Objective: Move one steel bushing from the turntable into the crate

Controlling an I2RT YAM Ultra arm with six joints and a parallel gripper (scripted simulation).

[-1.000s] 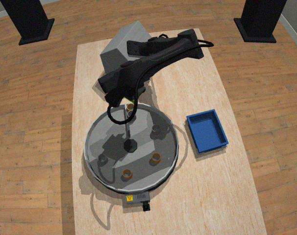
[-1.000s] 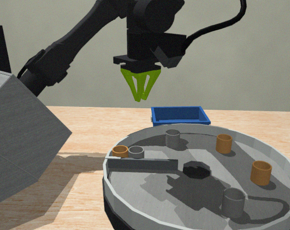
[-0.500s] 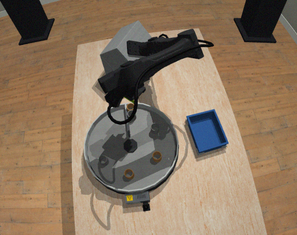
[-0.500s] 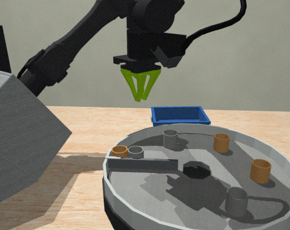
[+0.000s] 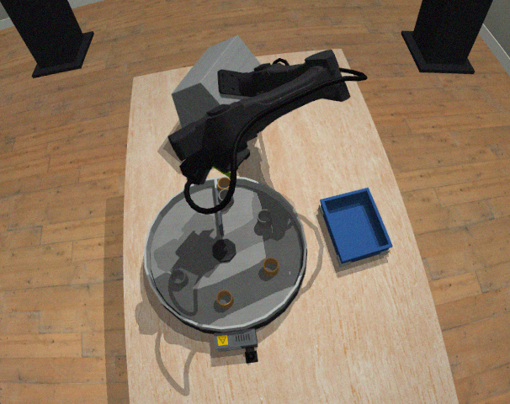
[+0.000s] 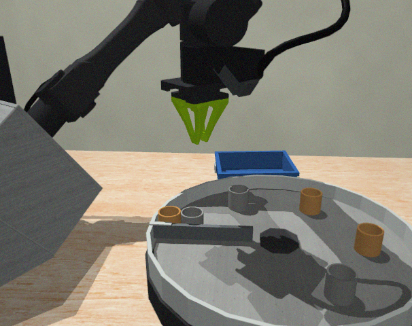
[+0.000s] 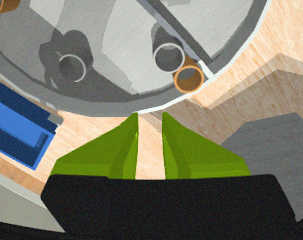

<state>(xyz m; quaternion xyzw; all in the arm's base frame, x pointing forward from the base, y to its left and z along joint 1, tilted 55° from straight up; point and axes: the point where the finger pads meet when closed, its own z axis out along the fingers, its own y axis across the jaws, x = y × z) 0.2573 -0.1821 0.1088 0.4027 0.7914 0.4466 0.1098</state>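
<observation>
My green-fingered gripper [image 6: 200,141] [image 7: 150,114] is slightly open and empty, high above the table just outside the turntable's rim. The turntable [image 5: 255,310] [image 6: 185,274] [image 7: 126,55] carries three grey steel bushings. One steel bushing [image 6: 192,219] [image 7: 169,58] stands against the divider beside a copper-coloured bushing [image 6: 169,218] [image 7: 189,84]. A second steel bushing [image 5: 262,215] [image 6: 238,200] [image 7: 72,69] stands on the crate side in shadow. A third steel bushing [image 5: 178,279] [image 6: 339,288] stands across the disc. The blue crate [image 5: 355,228] [image 6: 250,161] [image 7: 18,125] is empty.
Two more copper-coloured bushings, one bushing [image 5: 270,272] [image 6: 311,204] and another [image 5: 224,304] [image 6: 368,242], stand apart on the turntable. A low divider [image 5: 218,221] [image 6: 202,233] runs inward from the rim. A large grey block [image 5: 194,102] [image 6: 34,200] [image 7: 271,155] stands beside the arm.
</observation>
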